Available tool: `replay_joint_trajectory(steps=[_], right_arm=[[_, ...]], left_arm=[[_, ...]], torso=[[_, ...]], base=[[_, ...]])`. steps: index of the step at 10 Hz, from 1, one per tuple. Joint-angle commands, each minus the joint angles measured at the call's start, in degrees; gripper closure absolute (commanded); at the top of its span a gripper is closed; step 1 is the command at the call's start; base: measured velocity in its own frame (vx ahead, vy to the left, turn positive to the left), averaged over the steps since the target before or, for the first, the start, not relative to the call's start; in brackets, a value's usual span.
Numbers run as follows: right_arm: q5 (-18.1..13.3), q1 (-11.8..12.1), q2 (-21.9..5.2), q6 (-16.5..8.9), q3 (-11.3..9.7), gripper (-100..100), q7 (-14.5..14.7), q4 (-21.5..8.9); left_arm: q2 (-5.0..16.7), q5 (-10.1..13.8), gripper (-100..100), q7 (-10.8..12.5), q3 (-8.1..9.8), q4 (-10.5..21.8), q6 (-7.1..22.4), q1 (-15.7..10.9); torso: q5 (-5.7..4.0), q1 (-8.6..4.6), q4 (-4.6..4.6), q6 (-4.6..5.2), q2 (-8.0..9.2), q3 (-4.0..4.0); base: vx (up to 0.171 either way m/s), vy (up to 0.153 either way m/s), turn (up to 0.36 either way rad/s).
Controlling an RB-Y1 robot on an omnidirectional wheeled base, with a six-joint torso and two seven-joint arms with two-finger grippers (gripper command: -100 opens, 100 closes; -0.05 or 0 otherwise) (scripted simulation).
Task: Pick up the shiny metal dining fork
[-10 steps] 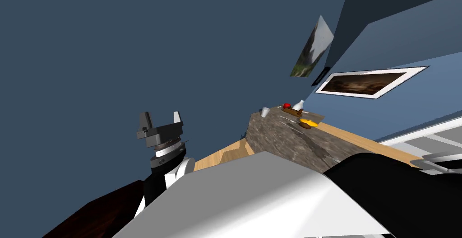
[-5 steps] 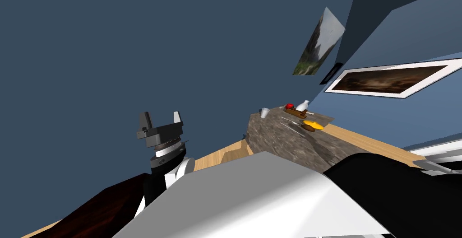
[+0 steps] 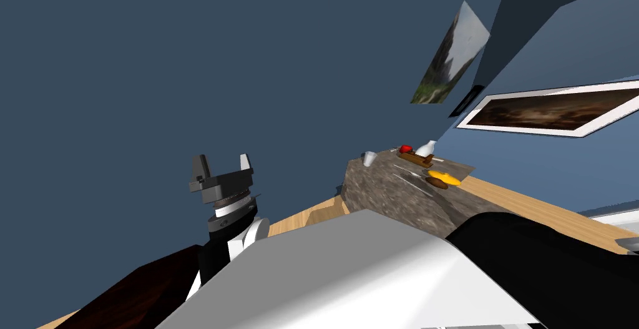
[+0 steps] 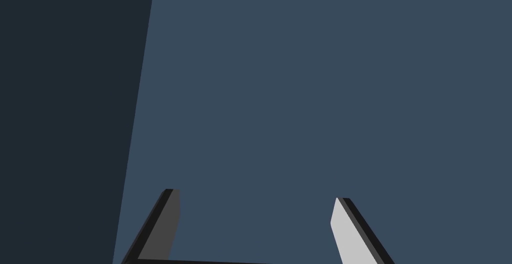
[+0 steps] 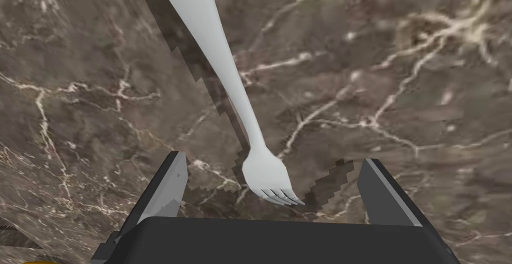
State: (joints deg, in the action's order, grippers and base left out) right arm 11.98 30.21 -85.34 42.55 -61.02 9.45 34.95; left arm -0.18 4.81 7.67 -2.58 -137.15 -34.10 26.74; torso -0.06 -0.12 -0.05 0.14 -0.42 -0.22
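Head view, far left: the left gripper [image 3: 223, 162] is raised beside the chest, well apart from the counter [image 3: 387, 197]. Its wrist view shows the fingers spread wide with nothing between them. Further right, the right gripper [image 5: 273, 160] hangs close above the brown marbled counter top, its fingers wide apart and empty. The fork [image 5: 235, 90] lies flat there, pale grey. Its tines sit between the two fingers, near the gripper's body, and its handle runs away from the gripper at a slight slant. The right arm is plainly nearer. I judge it should lower, straddle the neck across its width, and close.
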Motion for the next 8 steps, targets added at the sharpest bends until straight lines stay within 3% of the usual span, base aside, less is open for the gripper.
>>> replay_joint_trajectory(steps=[1, 2, 5, 7, 8], right_arm=[[0.7, 2.9, 2.3, 1.1, 2.8, -100, 2.5, -2.1], [0.7, 3.3, 2.3, 1.1, 2.8, -100, 2.5, -2.1], [2.0, 8.8, 6.8, 3.4, 8.2, -100, 7.0, -6.4], [2.0, 9.5, 6.8, 3.4, 8.3, -100, 7.0, -6.4], [2.4, 11.6, 8.3, 4.2, 10.1, -100, 8.5, -7.8]], left_arm=[[0.0, 0.0, 0, 0.0, 0.00, 0.0, 0.0, 0.0], [0.0, 0.0, 0, 0.0, 0.00, 0.0, 0.0, 0.0], [0.0, 0.0, 0, 0.0, 0.00, 0.0, 0.0, 0.0], [0.0, 0.0, 0, 0.0, 0.00, 0.0, 0.0, 0.0], [0.0, 0.0, 0, 0.0, 0.00, 0.0, 0.0, 0.0]], torso=[[0.00, 0.00, 0.00, 0.00, 0.00, 0.00], [0.00, -0.05, 0.00, 0.00, -0.01, -0.01], [0.00, -0.02, 0.00, -0.01, -0.02, -0.01], [0.01, -0.03, -0.02, -0.02, -0.04, -0.03], [0.01, 0.01, 0.02, -0.01, 0.11, 0.05]], base=[[0.082, -0.022, 0.029], [0.064, -0.018, 0.011], [0.089, -0.017, 0.027], [0.054, -0.012, 0.005], [0.036, -0.007, 0.021]])
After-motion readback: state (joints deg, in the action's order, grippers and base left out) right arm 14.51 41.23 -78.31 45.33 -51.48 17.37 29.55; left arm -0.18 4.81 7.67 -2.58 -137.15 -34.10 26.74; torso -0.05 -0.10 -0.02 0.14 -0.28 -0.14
